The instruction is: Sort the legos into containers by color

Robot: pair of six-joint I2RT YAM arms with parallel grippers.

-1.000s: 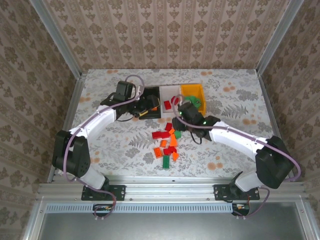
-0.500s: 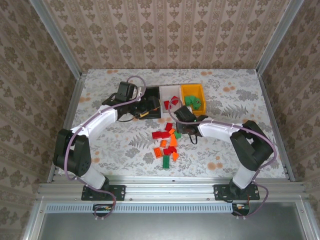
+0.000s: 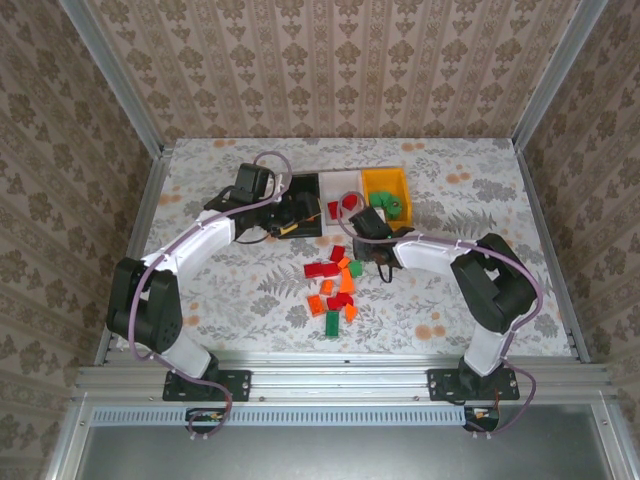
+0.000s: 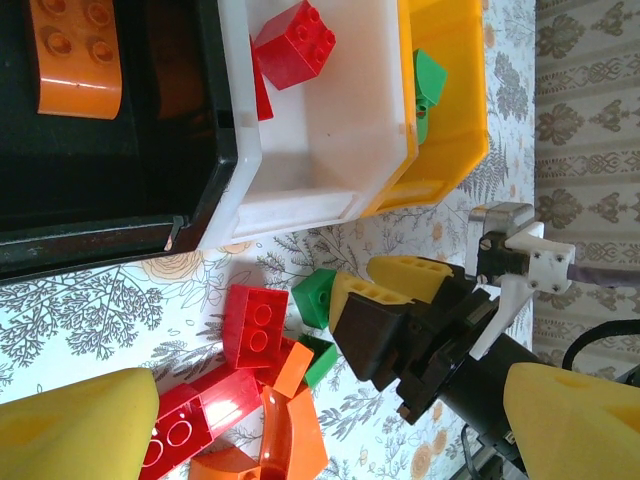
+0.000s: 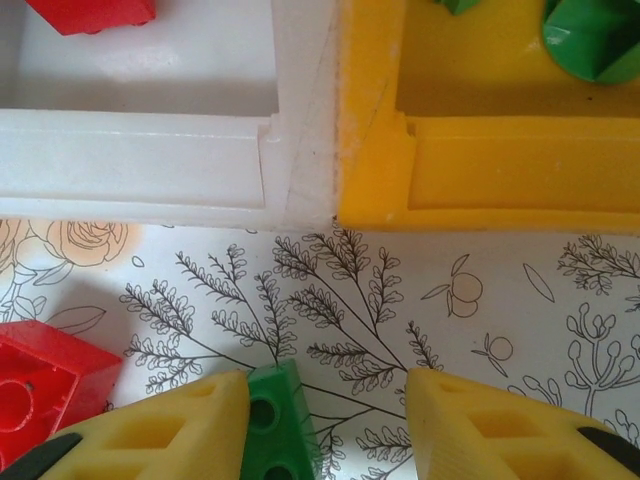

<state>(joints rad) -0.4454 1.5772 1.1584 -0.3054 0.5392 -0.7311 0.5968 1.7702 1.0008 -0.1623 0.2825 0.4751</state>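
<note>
Right wrist view: your right tool (image 5: 326,392) sits low on the bench (image 5: 330,280), jaws apart, not yet clamped. One green lego (image 5: 282,425) lies between them, touching one finger (image 5: 170,430) and clear of the other. The yellow container (image 5: 480,190), holding green pieces, lies straight ahead, touching the white container (image 5: 140,170). Your left tool (image 4: 330,395) hangs released and empty by the black container (image 4: 120,200). Judgement: the right arm is nearer, so you should close it, then carry forward.

Counter (image 3: 230,300) under pale floral-print sheet. Walls (image 3: 340,70) in brown damask wallpaper on three sides. Aluminium rail (image 3: 340,380) along near edge; slanted posts (image 3: 110,75) at corners.
</note>
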